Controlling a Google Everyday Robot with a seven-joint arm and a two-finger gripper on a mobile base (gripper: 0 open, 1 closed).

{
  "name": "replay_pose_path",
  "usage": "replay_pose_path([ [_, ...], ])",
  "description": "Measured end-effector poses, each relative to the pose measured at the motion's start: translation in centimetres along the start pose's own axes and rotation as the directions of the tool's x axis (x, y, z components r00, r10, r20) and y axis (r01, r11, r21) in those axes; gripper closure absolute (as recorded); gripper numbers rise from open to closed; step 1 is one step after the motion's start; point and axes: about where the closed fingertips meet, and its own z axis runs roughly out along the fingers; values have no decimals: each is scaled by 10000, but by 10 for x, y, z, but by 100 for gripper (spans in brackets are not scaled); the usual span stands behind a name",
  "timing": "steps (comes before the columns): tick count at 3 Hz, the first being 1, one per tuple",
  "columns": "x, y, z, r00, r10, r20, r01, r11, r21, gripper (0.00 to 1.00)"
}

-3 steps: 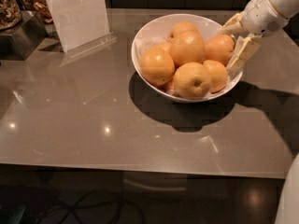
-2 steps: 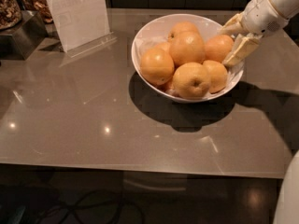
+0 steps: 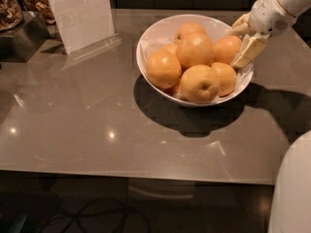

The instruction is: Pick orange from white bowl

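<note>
The white bowl (image 3: pixel 151 35) stands on the table at the upper middle, lined with white paper and piled with several oranges. A deep-orange orange (image 3: pixel 226 47) lies at the right side of the pile. A paler one with a dark navel dimple (image 3: pixel 200 83) lies at the front. My gripper (image 3: pixel 241 40) reaches in from the upper right, over the bowl's right rim. Its cream fingers (image 3: pixel 249 51) are spread open beside the right orange, one above and one below, holding nothing.
A clear stand with a white sheet (image 3: pixel 80 13) stands at the back left. A jar of nuts (image 3: pixel 9 6) on a dark box is at the far left. The glossy brown table (image 3: pixel 97 125) ends at a front edge. A white robot part (image 3: pixel 294 193) fills the lower right.
</note>
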Motion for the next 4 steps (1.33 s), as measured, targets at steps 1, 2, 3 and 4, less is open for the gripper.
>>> replay_pose_path([
  [1,4,-3,2,9997,114,222,-117,9998,140,25],
  [2,9,-4,10,9972,290,692,-310,9992,272,5],
  [3,8,-3,8,9972,290,692,-310,9992,272,20],
  [4,7,-3,8,9972,290,693,-310,9992,272,44],
])
